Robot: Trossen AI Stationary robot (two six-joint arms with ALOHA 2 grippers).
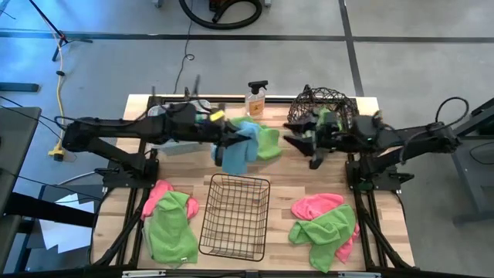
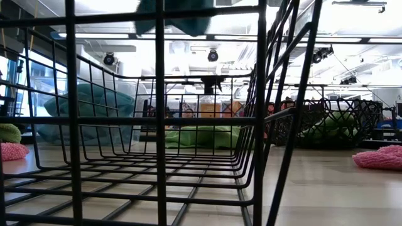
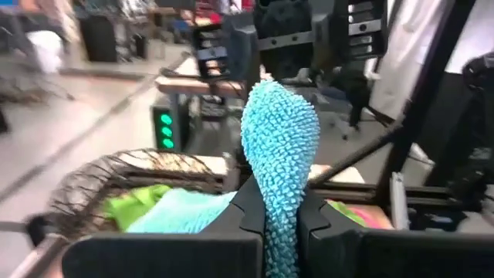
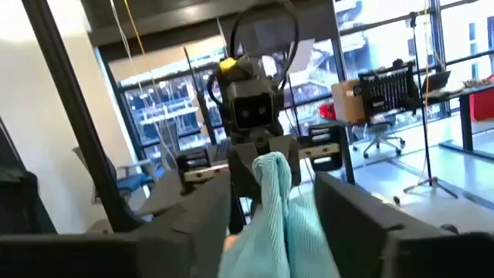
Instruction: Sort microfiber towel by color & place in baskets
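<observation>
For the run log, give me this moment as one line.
left gripper: shut on teal towel | right gripper: open, at same towel | wire-grid basket: empty

left arm (image 1: pixel 116 135): I see matte black links, yellow tag near its wrist
right arm (image 1: pixel 409 139): black too, looping dark cable

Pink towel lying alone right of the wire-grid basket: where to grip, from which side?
Take the pink towel from straight above, at the raised fold along its middle. It lies flat and bunched on the table, its near edge touching the green towel, so pinch toward the far side.
</observation>
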